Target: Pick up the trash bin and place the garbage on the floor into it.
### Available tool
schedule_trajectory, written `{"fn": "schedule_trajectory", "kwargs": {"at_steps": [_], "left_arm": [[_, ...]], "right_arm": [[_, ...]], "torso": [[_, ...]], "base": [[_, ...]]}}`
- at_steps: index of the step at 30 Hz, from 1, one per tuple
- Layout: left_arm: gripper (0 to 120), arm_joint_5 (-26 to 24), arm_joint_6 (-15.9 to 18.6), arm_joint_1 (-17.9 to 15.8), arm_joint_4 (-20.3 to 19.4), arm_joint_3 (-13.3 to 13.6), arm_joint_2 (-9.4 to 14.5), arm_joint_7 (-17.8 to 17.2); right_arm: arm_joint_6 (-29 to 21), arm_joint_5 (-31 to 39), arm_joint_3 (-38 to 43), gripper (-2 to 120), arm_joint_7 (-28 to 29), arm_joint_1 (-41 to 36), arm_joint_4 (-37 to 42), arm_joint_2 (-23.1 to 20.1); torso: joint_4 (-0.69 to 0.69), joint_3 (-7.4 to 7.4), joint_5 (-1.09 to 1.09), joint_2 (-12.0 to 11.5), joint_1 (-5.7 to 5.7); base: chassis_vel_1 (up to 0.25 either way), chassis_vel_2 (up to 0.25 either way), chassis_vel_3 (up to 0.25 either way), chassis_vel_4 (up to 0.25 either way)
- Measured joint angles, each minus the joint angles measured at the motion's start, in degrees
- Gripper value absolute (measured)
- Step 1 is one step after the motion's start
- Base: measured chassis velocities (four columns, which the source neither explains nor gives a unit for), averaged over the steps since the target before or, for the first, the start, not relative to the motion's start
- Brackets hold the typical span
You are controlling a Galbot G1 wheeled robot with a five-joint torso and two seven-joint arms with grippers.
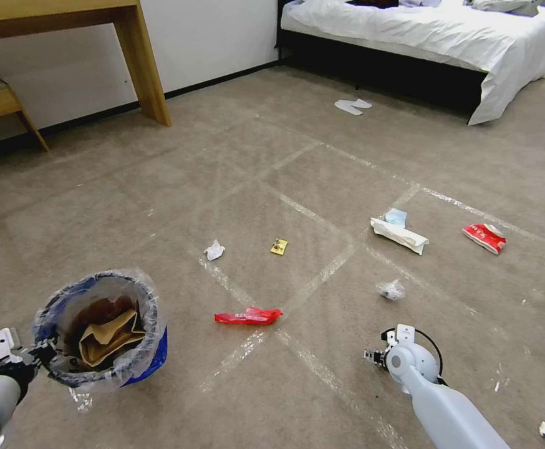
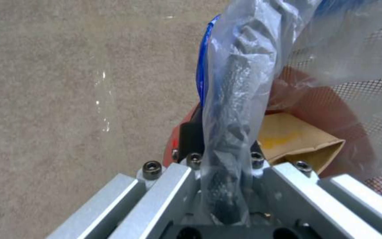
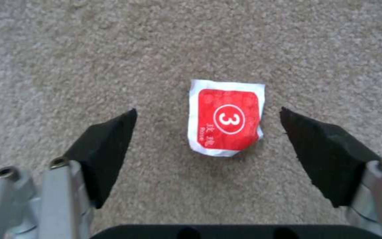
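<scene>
We held the trash bin [image 1: 98,330] off the carpet, left tool [image 2: 226,156] clamped on its bagged rim, a brown paper bag [image 1: 107,340] inside. Well away from the bin, our right tool [image 3: 209,127] hung, fingers apart, above a small red-white packet [image 3: 226,118]. Collecting was underway; next, we judged, lower and pinch that packet.

White arms [image 1: 447,405], silver alu. gripper frames w/ black screws [image 2: 152,167], black wedge fingers [image 3: 104,146].
</scene>
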Motion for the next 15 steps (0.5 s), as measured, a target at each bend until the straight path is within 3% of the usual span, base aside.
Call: {"fn": "schedule_trajectory", "kwargs": {"at_steps": [15], "left_arm": [[0,0.0,-0.1,0.6,-0.7,-0.1,0.0,0.0]], "right_arm": [[1.6,-1.7,0.2,76,-1.3,0.2,-2.5,0.7]], "torso": [[0.00,0.00,0.00,0.0,0.00]], "base": [[0.000,0.000,0.000,0.000]]}}
